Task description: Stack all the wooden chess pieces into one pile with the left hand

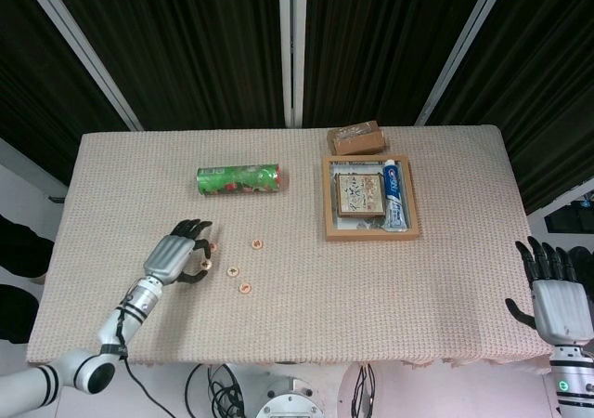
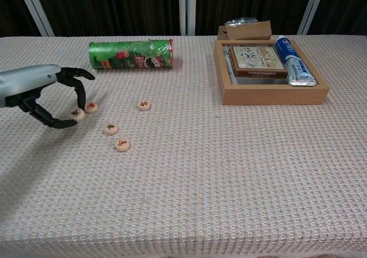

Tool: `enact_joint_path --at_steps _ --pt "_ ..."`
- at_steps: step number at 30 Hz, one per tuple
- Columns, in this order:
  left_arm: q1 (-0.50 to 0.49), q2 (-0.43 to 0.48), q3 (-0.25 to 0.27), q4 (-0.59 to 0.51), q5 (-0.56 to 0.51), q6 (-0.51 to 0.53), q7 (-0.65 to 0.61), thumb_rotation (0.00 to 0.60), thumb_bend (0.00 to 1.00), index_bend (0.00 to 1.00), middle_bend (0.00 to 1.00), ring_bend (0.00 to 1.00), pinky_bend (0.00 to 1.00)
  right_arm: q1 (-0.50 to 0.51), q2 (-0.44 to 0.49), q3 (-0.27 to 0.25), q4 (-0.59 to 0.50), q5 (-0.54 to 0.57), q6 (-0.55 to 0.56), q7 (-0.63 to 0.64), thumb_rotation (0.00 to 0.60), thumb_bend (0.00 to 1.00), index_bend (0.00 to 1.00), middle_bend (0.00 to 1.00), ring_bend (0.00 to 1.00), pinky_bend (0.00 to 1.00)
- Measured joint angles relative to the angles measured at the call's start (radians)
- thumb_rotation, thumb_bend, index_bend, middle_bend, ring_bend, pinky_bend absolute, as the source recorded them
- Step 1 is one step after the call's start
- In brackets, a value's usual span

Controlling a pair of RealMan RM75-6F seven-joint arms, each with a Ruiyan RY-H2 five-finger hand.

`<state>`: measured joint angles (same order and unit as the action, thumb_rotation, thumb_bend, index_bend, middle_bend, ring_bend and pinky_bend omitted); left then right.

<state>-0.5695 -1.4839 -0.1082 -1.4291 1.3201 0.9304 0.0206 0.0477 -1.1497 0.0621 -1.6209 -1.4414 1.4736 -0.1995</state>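
Observation:
Several round wooden chess pieces lie on the woven tablecloth at the left. My left hand (image 2: 40,92) (image 1: 176,255) pinches one black-marked piece (image 2: 76,114) (image 1: 205,265) between thumb and a finger, right beside a red-marked piece (image 2: 91,107) (image 1: 212,248) on the cloth. Three more pieces lie apart to the right: one further back (image 2: 144,105) (image 1: 257,243), one in the middle (image 2: 110,129) (image 1: 233,271) and one nearest the front (image 2: 121,144) (image 1: 245,288). My right hand (image 1: 557,297) hangs off the table's right edge with fingers spread, holding nothing; the chest view does not show it.
A green snack can (image 2: 131,54) (image 1: 238,178) lies on its side behind the pieces. A wooden tray (image 2: 274,95) (image 1: 370,236) at the right holds a box and a toothpaste tube. A small brown carton (image 2: 248,30) (image 1: 356,139) sits behind the tray.

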Motion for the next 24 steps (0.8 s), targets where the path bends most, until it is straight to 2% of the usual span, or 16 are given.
enact_joint_path --at_steps 7,16,24 --pt "-0.054 -0.023 -0.035 0.053 -0.057 -0.068 -0.001 0.6 0.28 0.49 0.07 0.0 0.03 0.003 0.006 0.001 -0.011 0.0 -0.004 -0.005 0.6 0.15 0.0 0.0 0.0 0.0" --pt "-0.102 -0.077 -0.056 0.156 -0.123 -0.125 0.013 0.6 0.28 0.48 0.07 0.0 0.03 0.003 0.009 0.003 -0.013 0.014 -0.01 -0.007 0.6 0.15 0.0 0.0 0.0 0.0" --pt "-0.114 -0.083 -0.06 0.171 -0.137 -0.133 0.001 0.6 0.28 0.47 0.07 0.0 0.03 0.004 0.009 0.004 -0.009 0.023 -0.018 -0.005 0.6 0.15 0.0 0.0 0.0 0.0"
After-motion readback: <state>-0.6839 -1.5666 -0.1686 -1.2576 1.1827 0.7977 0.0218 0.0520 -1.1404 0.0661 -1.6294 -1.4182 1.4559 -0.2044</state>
